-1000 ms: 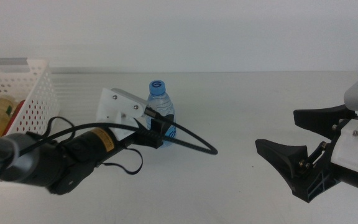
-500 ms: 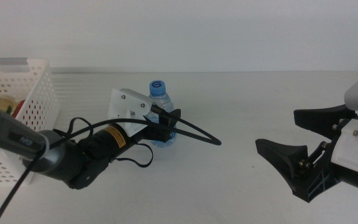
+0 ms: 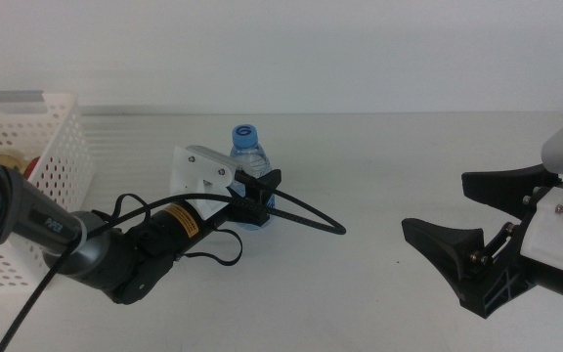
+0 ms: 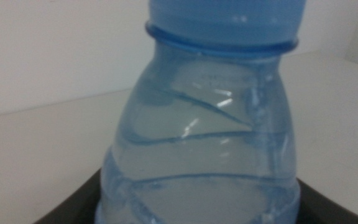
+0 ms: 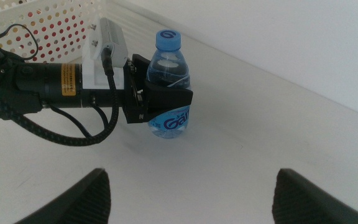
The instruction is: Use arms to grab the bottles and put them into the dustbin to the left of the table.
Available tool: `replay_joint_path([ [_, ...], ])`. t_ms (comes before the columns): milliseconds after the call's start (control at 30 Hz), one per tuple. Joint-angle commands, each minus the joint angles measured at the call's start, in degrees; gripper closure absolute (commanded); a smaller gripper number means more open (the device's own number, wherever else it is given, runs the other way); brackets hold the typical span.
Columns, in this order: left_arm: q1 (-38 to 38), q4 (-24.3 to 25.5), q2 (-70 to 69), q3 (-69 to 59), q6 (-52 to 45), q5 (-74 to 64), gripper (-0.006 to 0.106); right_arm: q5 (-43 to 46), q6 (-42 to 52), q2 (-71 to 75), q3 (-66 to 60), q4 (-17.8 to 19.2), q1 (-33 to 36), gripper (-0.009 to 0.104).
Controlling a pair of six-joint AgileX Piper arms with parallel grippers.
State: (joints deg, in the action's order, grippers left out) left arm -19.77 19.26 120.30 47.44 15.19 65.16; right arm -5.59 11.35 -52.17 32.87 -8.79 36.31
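Water bottle (image 3: 249, 172) stands upright mid-desk (image 3: 379, 176), clamped at its body by the left end effector (image 3: 259, 198), whose arm reaches low from the left. The right wrist view shows dark fingers wrapping it. Right end effector (image 3: 477, 235) waits spread wide, well apart. Dustbin (image 3: 52, 147) sits at the desk's left edge.
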Motion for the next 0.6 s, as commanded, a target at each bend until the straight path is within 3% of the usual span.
replay_joint_path([
  [0,-0.1,0.1,-3.7,0.4,1.6,5.8,0.093,4.4,0.9,0.7,1.2,0.2,0.2,0.027],
  [67,-0.1,0.3,-5.3,-0.9,2.1,5.2,0.106,4.4,0.9,0.7,1.2,0.2,0.2,0.027],
  [300,-0.1,-1.7,-16.0,-6.3,1.2,-5.3,0.105,4.4,0.9,0.7,1.2,0.2,0.2,0.027],
  [567,-0.1,-0.4,-30.2,-8.2,1.3,-19.2,0.105,4.4,0.9,0.7,1.2,0.2,0.2,0.027],
])
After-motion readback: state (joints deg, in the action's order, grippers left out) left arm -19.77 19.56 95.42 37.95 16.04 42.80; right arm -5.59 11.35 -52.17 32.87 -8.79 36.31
